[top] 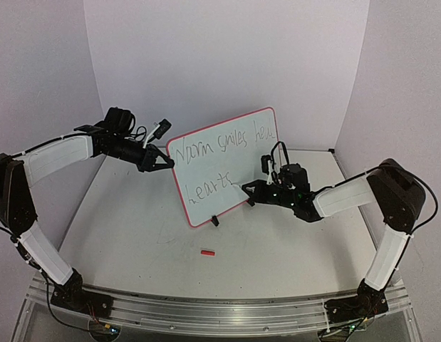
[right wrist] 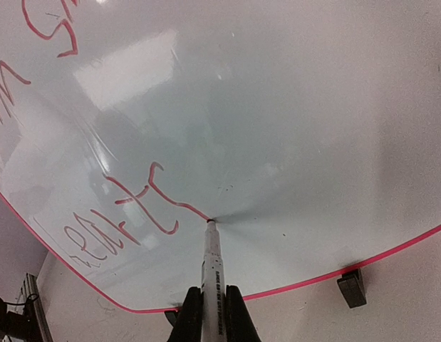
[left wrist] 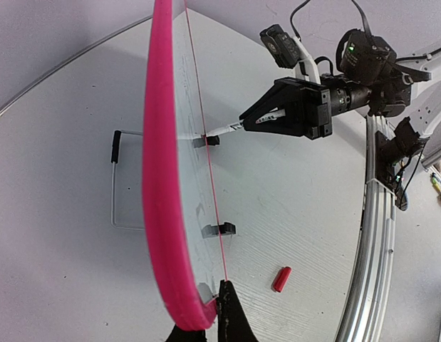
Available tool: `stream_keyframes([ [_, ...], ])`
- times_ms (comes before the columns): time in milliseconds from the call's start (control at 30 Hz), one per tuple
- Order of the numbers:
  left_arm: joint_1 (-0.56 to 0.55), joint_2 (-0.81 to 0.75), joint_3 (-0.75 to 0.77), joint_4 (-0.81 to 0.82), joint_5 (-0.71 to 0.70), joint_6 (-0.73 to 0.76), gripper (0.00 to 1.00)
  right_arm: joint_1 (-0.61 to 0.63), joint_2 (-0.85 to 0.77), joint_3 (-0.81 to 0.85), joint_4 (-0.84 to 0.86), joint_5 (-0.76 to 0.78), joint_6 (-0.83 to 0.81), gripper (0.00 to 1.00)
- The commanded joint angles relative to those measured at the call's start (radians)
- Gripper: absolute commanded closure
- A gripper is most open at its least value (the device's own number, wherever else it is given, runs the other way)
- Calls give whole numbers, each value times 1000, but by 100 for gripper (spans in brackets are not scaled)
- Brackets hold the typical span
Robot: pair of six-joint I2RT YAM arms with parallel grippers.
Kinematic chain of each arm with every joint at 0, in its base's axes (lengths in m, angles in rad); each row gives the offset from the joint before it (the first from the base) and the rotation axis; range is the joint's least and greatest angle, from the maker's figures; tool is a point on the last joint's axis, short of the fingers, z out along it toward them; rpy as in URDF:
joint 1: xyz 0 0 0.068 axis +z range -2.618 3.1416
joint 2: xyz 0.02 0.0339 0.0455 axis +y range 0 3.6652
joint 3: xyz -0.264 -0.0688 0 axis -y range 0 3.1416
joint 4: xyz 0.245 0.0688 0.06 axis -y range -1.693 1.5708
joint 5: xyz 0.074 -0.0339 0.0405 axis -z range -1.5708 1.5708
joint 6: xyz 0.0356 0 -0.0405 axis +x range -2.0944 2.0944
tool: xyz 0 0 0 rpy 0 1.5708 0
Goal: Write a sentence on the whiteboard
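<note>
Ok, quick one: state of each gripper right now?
The left gripper: shut on the rim of the whiteboard.
The right gripper: shut on the marker, its tip touching the board.

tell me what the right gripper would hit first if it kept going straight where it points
The whiteboard, probably. The right gripper holds a marker whose tip already touches it at the end of the sentence, so going on presses the marker in first.
</note>
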Motion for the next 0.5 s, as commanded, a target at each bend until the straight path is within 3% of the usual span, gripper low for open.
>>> stream_keyframes([
  [0, -11, -13, -16, -42, -67, 86, 100, -1, 6, 18, -18, -51, -19, 100],
  [300, -12, -12, -16, -42, -65, 85, 100, 2, -31, 15, -16, -137, -33, 100],
  [467, -12, -10, -15, -43, -66, 86, 100, 2, -110, -26, 4, -92, -21, 100],
])
